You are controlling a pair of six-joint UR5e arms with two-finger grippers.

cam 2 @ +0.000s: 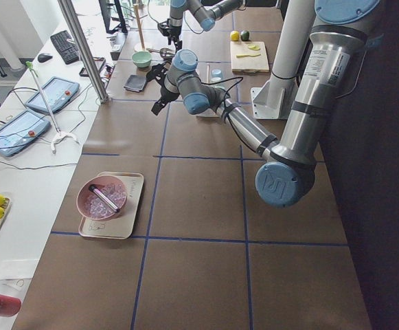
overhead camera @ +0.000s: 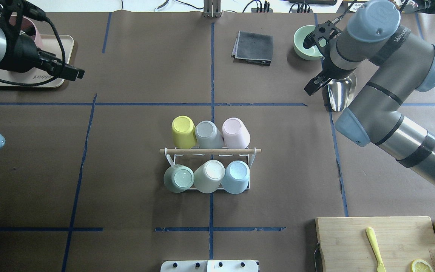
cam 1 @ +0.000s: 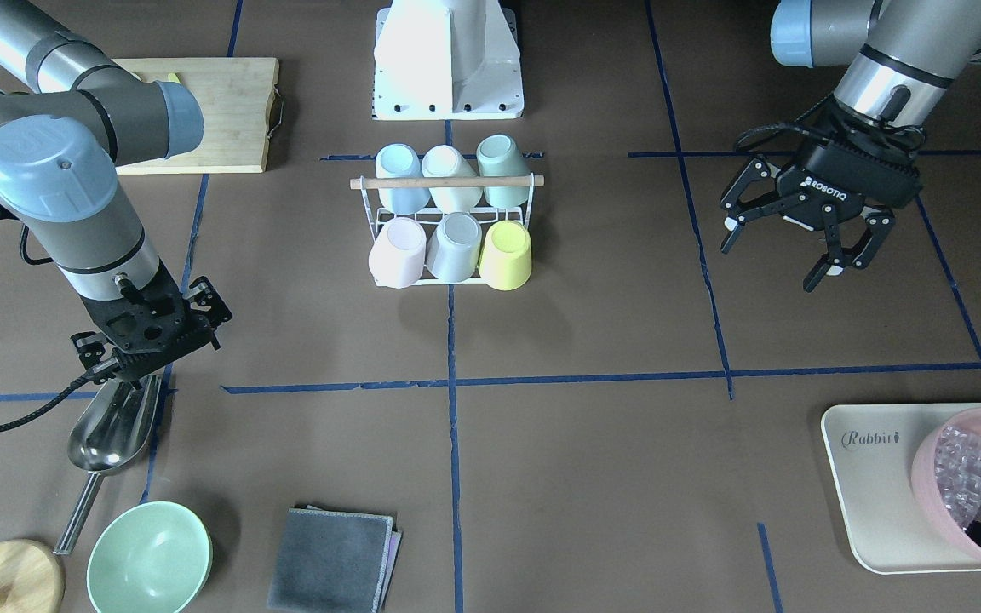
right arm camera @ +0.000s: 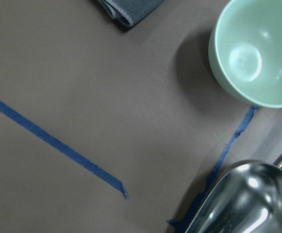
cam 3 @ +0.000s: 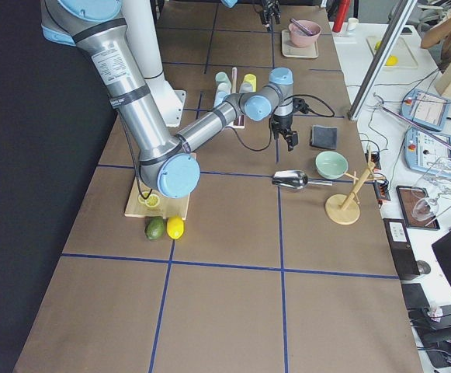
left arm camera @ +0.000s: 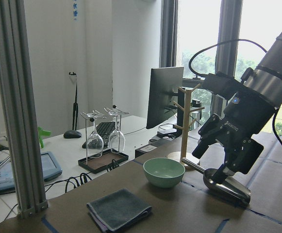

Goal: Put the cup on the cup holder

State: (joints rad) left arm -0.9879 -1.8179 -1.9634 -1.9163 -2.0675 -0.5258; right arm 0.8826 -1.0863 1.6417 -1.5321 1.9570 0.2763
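Note:
The white wire cup holder (cam 1: 448,181) with a wooden rod on top stands at the table's middle, and it also shows in the overhead view (overhead camera: 210,151). Several cups sit upside down on its prongs, among them a yellow cup (cam 1: 507,254), a pink cup (cam 1: 397,251) and a blue cup (cam 1: 401,177). My left gripper (cam 1: 767,266) is open and empty. It hovers well off to the holder's side, raised above the table. My right gripper (cam 1: 150,345) is open and empty. It hangs just above a metal scoop (cam 1: 111,434), far from the holder, and it also shows in the left wrist view (left arm camera: 211,162).
A green bowl (cam 1: 150,558), a folded grey cloth (cam 1: 333,558) and a wooden stand (cam 1: 1,579) lie near the right gripper. A cream tray (cam 1: 865,477) holds a pink bowl of ice (cam 1: 967,485). A cutting board (cam 1: 201,111) and the robot base (cam 1: 448,60) are behind the holder.

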